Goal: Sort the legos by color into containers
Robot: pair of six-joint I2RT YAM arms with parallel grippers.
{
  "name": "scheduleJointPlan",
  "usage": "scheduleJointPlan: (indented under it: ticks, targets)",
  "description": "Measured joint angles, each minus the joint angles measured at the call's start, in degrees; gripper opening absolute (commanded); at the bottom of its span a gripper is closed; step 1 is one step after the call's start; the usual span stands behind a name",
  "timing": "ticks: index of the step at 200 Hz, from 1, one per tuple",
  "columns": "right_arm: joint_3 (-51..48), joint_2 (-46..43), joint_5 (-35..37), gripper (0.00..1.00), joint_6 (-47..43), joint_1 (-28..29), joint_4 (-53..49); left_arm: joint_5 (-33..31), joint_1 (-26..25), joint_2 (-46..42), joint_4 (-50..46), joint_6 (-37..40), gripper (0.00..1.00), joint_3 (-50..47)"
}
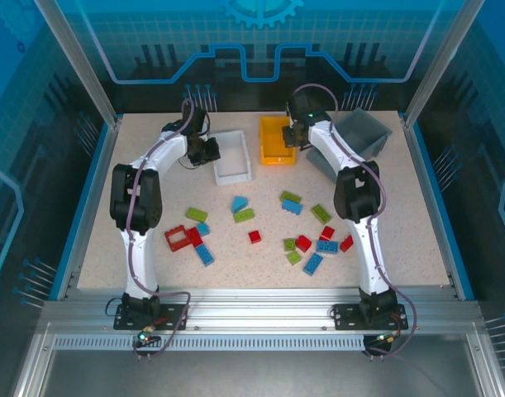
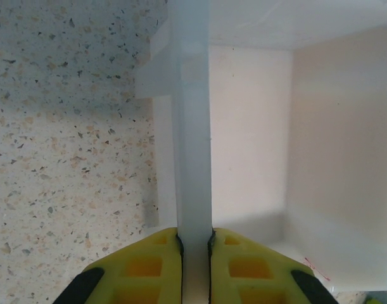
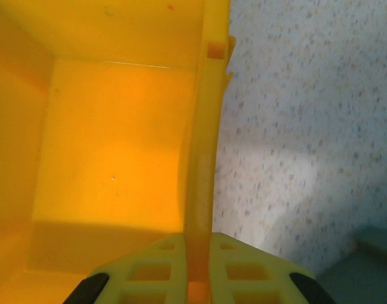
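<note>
The left arm (image 1: 136,198) rises from its base at the near left edge, folds at the elbow and stretches far and rightward; its left tool (image 1: 204,150) sits at the left wall of the white bin (image 1: 233,175), which stands on the tabletop (image 1: 384,198) far left of centre. In the left wrist view the left tool (image 2: 194,244) is pinching that wall of the white bin (image 2: 250,126): one yellow finger (image 2: 142,266) lies outside over the speckled surface, and the other finger (image 2: 244,266) lies inside the bin.

The right arm (image 1: 359,194) mirrors this pose from the near right, elbow raised, forearm reaching far and leftward; the right tool (image 1: 292,134) meets the right wall of the orange-yellow bin (image 1: 273,149), just right of the white one. The right wrist view shows the right tool (image 3: 198,244) clamped on that wall of the orange-yellow bin (image 3: 111,139), one finger inside and one outside.

The grey bin (image 1: 364,132) lies at the far right, beyond the right forearm, and looks tipped; how exactly it rests cannot be told.

The legos (image 1: 254,236) lie scattered on the tabletop between the arms, nearer than the bins; red, blue and green pieces mix in a loose band from left to right, none in a bin as far as the views show.
</note>
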Motion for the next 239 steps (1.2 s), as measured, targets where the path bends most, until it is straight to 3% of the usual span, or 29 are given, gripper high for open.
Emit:
scheduleJointPlan:
  ticks: [72,106,144,161,202,239]
  targets:
    - [-27.5,-17.3,4.5,0.08,5.5,8.0,4.8,2.0,0.0,-7.9,1.4,2.3,0.00,-12.1]
    - [-33.5,-21.2,6.3,0.08,9.1,10.7,6.2,1.9,0.1,-12.3,2.5,2.6,0.00,-18.4]
    - [-34.4,-21.8,7.2,0.09,12.1,12.0,6.4,1.8,0.7,-12.6,2.8,2.6,0.01,-18.6]
    - [-34.4,-21.8,7.3,0.20,13.2,12.0,6.2,1.4,0.8,-12.4,2.6,2.7,0.04,-17.9]
    - [-33.6,-21.5,7.2,0.35,14.6,12.0,4.5,0.9,1.1,-9.7,2.3,2.9,0.09,-13.4]
    - [-30.5,-21.4,7.4,0.56,14.9,11.8,3.2,0.8,1.5,-7.3,1.9,4.0,0.26,-9.4]
